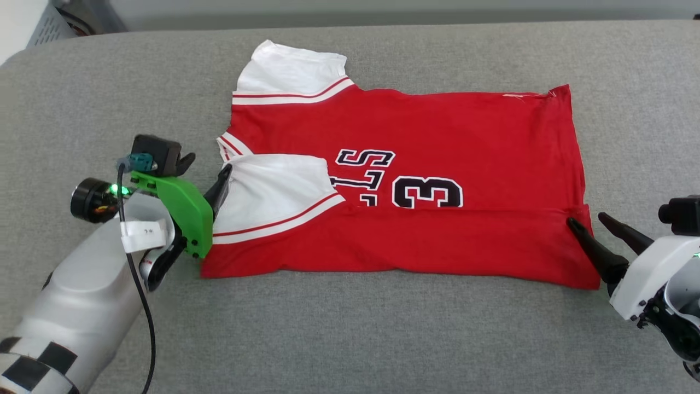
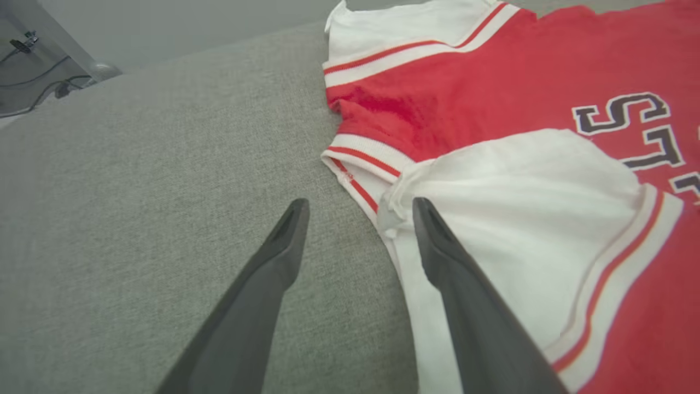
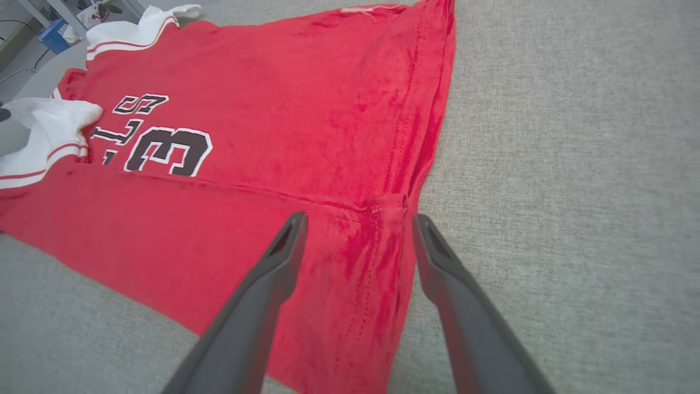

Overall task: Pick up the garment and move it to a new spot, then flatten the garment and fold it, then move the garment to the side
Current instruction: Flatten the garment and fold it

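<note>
The garment [image 1: 415,180], a red T-shirt with white sleeves and dark lettering, lies flat on the grey cushion [image 1: 350,328], its near long edge folded over toward the middle. My left gripper [image 1: 221,185] sits at the shirt's left end, open. In the left wrist view [image 2: 359,210] one finger rests over the folded white sleeve [image 2: 519,219] and the other over bare cushion. My right gripper [image 1: 588,220] is open at the right end. In the right wrist view [image 3: 359,221] its fingers straddle the folded hem [image 3: 383,241], holding nothing.
The grey cushion stretches wide on every side of the shirt, with bare fabric in front and behind. Beyond its back edge, at the far left, there is a pale grille-like object [image 1: 46,24] and some cables [image 2: 33,87].
</note>
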{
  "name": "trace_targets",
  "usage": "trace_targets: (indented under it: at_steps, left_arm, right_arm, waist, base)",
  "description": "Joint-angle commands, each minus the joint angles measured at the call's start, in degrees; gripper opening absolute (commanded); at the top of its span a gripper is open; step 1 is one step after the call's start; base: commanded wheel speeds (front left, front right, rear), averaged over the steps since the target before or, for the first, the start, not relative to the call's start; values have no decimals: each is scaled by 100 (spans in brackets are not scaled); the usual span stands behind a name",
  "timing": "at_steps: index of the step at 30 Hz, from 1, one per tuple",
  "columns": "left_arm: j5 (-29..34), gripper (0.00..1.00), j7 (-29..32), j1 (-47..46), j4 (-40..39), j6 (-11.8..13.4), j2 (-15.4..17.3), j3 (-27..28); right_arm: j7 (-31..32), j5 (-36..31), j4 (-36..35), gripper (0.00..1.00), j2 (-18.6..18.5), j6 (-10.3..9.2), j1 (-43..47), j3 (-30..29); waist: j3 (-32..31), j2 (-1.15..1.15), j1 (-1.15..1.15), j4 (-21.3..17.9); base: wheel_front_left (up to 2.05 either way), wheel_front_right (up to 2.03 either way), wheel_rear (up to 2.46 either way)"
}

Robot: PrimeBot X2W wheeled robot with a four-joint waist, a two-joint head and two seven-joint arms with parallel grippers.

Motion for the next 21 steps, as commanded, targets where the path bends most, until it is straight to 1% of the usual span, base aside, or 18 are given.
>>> trace_targets:
  at_steps: [1,4,6,11,12,14,16,18,21]
  left_arm:
    - [-102,100,144,-198,-127,-16,79,-85]
    - [-326,100,732,-313,-444,-16,198,-320]
    - [-477,100,1241,-434,-636,-16,293,-471]
    - [-1078,100,2758,-593,-1077,-16,417,-801]
    - [-1242,100,3147,-603,-1227,-16,457,-913]
    - [-1465,100,3652,-631,-1425,-16,557,-1047]
    - [-1588,100,4008,-635,-1527,-16,637,-1183]
    - [-1699,100,4236,-616,-1554,-16,690,-1260]
    - [-1869,100,4357,-511,-1484,-16,707,-1296]
  right_arm:
    - [-48,52,-53,100,-53,-3,136,-28]
    - [-65,38,-134,100,-123,-3,293,-88]
    - [-49,22,-182,100,-147,-3,383,-130]
    - [71,-51,-281,100,-136,-3,535,-206]
    - [111,-63,-306,100,-123,-3,558,-217]
    - [172,-87,-345,100,-99,-3,585,-245]
    - [234,-112,-375,100,-69,-3,600,-273]
    - [300,-136,-403,100,-33,-3,603,-295]
    - [392,-177,-451,100,23,-3,577,-325]
  waist:
    - [-200,0,-1,139]
    - [-324,0,-1,208]
    - [-396,0,-1,252]
    - [-533,0,-1,319]
    - [-551,0,-1,324]
    - [-567,0,-1,321]
    - [-568,0,-1,307]
    - [-549,0,-1,276]
    - [-473,0,-1,204]
  base:
    - [0,0,0]
    - [0,0,0]
    - [0,0,0]
    - [0,0,0]
    - [0,0,0]
    - [0,0,0]
    - [0,0,0]
    - [0,0,0]
    - [0,0,0]
